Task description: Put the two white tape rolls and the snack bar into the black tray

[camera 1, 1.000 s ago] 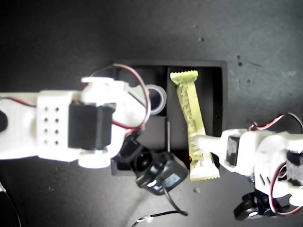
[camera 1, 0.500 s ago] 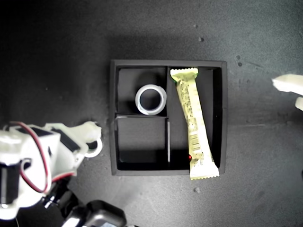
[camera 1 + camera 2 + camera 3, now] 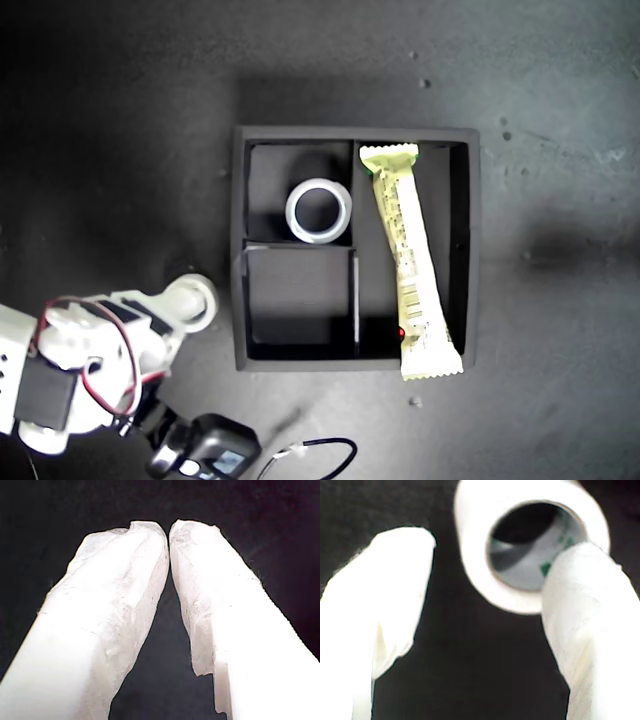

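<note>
Item: small white ring-shaped tape roll with a greenish-printed inner core (image 3: 472, 550), the one object not yet in the tray. It is located outside the tray, at the tip of the arm in the exterior view's lower left, near the tray's outer wall, over the dark matte tabletop (image 3: 120, 120). Handling, as judged: light, rigid across its width, smooth-sided and liable to roll or to slip off a single finger; best taken by pinching the wall of the ring, one finger in the open centre and one on the outer face. The second gripper (image 3: 490, 550) is spread wide, one finger (image 3: 585, 610) entering the core and the other standing well clear of the outer face, so the roll is hooked rather than clamped. The arm lies low, angled toward the tray. Companion items: a larger white tape roll (image 3: 296, 212) lying flat in one small compartment of the square matte black divided tray (image 3: 350, 133); a long cream and pale-green wrapped snack bar (image 3: 408, 255) in the long compartment, one crimped end riding over the tray wall. The other small compartment is vacant. The first gripper (image 3: 167, 530), unseen in the exterior view, has its tips nearly touching with nothing between them.
</note>
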Robot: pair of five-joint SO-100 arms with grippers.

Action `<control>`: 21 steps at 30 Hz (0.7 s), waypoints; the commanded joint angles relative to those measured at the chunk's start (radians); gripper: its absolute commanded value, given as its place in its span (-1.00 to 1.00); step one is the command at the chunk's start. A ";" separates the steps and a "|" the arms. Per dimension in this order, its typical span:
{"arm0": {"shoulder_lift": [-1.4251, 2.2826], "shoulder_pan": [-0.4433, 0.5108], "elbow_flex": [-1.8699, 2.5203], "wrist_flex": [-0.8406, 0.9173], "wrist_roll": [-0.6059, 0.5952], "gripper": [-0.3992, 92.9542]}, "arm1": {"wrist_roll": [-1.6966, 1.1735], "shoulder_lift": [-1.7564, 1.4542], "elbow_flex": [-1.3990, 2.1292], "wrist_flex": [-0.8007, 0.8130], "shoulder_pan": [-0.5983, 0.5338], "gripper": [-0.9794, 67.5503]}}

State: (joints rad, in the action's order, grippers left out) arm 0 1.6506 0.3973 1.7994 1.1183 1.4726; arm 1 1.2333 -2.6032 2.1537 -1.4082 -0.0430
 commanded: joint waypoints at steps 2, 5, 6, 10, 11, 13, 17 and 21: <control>-0.009 0.014 0.020 -0.064 0.037 -0.65 | 0.026 -0.020 0.015 0.028 -0.005 -0.97; -0.026 0.025 0.021 -0.081 0.044 -0.65 | 0.025 -0.020 0.023 0.029 0.002 -0.97; -0.031 0.025 0.026 -0.084 0.048 -0.65 | 0.023 -0.020 0.023 0.031 0.003 -0.97; -0.054 0.021 0.057 -0.109 0.064 -0.65 | 0.014 -0.020 0.017 0.032 0.006 -0.97; -0.061 0.021 0.060 -0.112 0.071 -0.66 | 0.014 -0.020 0.017 0.032 0.006 -0.97; -0.080 0.025 0.067 -0.130 0.081 -0.67 | 0.015 -0.020 0.026 0.032 0.005 -0.97; -0.152 0.008 0.077 -0.152 0.117 -0.76 | 0.018 -0.020 0.077 0.074 -0.008 -0.97; -0.179 -0.037 0.087 -0.150 0.132 -0.93 | 0.020 -0.021 0.149 0.137 -0.020 -0.97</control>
State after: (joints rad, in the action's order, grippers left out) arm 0 1.4726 0.3789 1.8807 0.9664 1.5953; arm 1 1.2502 -2.6078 2.2933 -1.3131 -0.0583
